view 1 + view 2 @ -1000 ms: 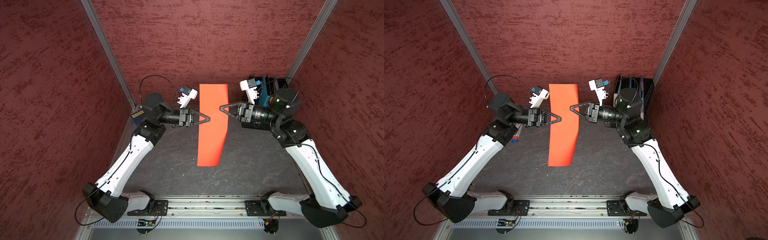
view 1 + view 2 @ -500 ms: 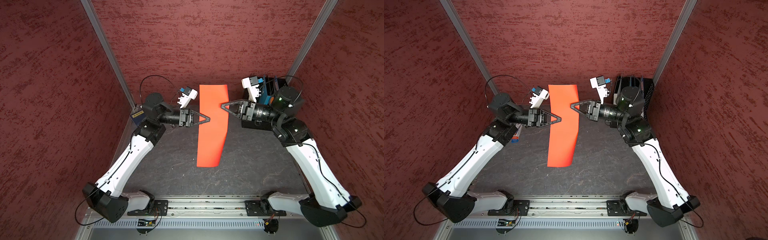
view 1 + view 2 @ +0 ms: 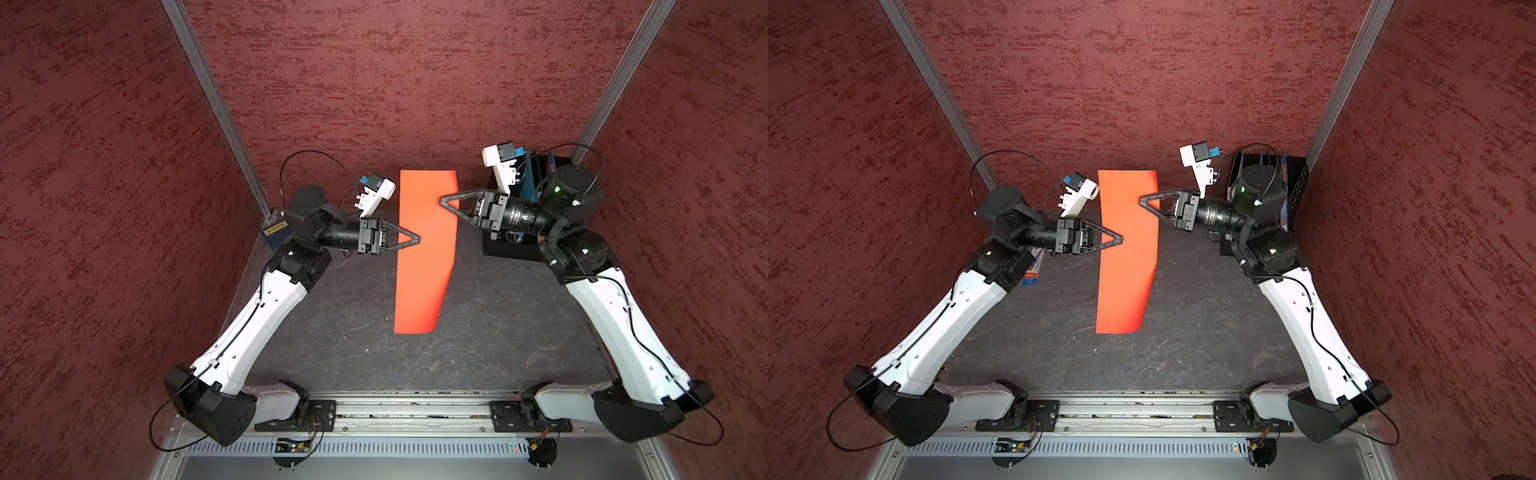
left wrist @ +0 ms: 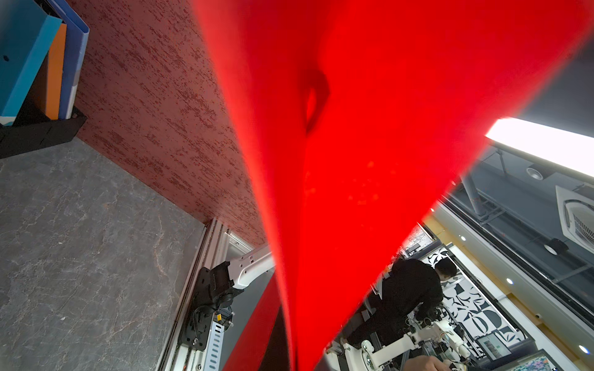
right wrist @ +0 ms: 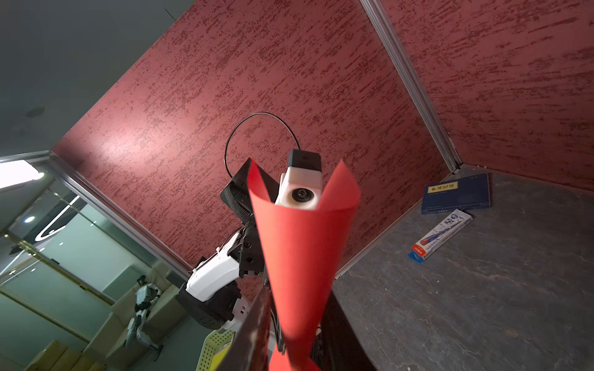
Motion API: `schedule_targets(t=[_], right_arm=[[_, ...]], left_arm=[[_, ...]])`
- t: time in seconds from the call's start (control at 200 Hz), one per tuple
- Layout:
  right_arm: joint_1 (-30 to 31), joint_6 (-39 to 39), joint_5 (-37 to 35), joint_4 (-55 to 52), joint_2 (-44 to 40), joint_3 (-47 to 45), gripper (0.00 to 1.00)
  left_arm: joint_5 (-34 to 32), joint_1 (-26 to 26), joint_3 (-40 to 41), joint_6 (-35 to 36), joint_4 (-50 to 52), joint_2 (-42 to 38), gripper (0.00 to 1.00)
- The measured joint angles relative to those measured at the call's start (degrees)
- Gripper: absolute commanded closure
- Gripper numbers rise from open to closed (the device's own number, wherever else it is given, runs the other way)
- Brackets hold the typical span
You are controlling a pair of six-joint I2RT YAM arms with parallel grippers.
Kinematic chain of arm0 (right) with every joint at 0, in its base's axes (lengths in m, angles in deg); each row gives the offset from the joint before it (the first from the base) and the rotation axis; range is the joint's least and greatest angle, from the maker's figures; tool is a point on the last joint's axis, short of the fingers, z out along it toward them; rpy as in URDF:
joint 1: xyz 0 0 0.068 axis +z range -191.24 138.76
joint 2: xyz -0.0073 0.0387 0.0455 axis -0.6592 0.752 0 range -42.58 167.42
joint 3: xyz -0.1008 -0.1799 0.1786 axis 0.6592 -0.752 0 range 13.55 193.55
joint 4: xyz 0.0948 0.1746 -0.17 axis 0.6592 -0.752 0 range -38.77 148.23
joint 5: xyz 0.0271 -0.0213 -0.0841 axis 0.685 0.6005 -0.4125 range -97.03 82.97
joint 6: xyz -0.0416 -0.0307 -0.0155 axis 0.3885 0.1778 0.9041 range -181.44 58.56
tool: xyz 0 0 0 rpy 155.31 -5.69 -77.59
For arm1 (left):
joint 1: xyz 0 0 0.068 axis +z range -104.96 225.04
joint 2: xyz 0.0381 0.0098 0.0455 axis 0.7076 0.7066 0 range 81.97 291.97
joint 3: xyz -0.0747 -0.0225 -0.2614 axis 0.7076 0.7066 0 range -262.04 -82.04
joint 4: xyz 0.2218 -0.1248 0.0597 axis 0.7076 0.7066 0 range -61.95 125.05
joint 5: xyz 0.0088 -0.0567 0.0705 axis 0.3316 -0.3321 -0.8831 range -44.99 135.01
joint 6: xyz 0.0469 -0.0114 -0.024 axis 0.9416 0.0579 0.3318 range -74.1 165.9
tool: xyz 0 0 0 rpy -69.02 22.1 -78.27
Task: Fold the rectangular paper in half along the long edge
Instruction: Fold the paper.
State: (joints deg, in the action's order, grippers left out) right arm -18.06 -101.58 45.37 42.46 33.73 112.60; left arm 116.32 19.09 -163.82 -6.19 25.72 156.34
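The left gripper [image 3: 417, 239] is fully closed. Its black triangular fingers meet in a point that pinches the left long edge of a thin, plain, bright red-orange rectangular paper [image 3: 424, 270], roughly midway along it. The right gripper [image 3: 442, 200] reaches in from the right, further back. Its fingertips are around the right long edge of the sheet, though how far they are closed and how firmly they bite, if at all, cannot be told.

The rectangular paper hangs between the two grippers, mid-scene and towards the far wall, with its long sides running near to far. It is bowed rather than flat. In the right wrist view the rectangular paper [image 5: 302, 250] curls into a trough with two corners turned up. In the left wrist view the rectangular paper [image 4: 353, 144] fills much of the picture, smooth and matte, with one small dark dimple. Whether its near end touches the table cannot be told.

At the far right a black open file rack [image 4: 38, 131] holds three things upright and pressed side by side: a teal binder [image 4: 19, 57], an orange book spine [image 4: 56, 70] and a blue binder [image 4: 75, 48].

In the far left corner a dark blue book with a yellow label [image 5: 456, 192] lies flat on the dark grey, stone-veined tabletop [image 3: 353, 353]. Just beside it, nearer, lies a long white, blue and red packet [image 5: 442, 236]. Rough, mottled dark red walls [image 3: 374, 83] close in the left, right and far sides.
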Motion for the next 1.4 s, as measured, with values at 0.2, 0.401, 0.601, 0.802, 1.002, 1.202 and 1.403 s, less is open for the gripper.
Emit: schedule_targets(t=[0.2,0.401,0.601,0.802,1.002,1.202,1.403], right_arm=[[-0.28,-0.59,0.22,1.42,0.7,0.94,1.0],[-0.92,-1.36,0.04,2.05,1.6,1.99,0.77],[-1.22,-2.19,0.5,3.61,2.64,3.32,1.0],[-1.31,-2.56,0.48,4.02,4.17,4.79,0.73],[-1.38,-2.86,0.61,4.57,4.68,5.64,1.0],[-1.46,-3.34,0.94,5.18,4.83,5.7,0.78],[-1.73,-3.45,1.11,5.64,5.22,6.67,1.0]], left_arm=[[-0.07,0.0,0.0,0.13,0.04,-0.17,1.0],[-0.26,0.0,0.0,0.72,1.27,-0.31,1.0],[-0.35,0.02,0.0,1.2,1.44,-0.35,1.0],[-0.59,0.0,0.0,1.42,1.49,-0.46,1.0],[-0.59,0.0,0.0,1.42,1.49,-0.46,1.0],[-0.66,0.0,0.0,1.46,1.49,-0.46,1.0],[-0.61,0.0,0.0,1.46,1.53,-0.46,1.0]])
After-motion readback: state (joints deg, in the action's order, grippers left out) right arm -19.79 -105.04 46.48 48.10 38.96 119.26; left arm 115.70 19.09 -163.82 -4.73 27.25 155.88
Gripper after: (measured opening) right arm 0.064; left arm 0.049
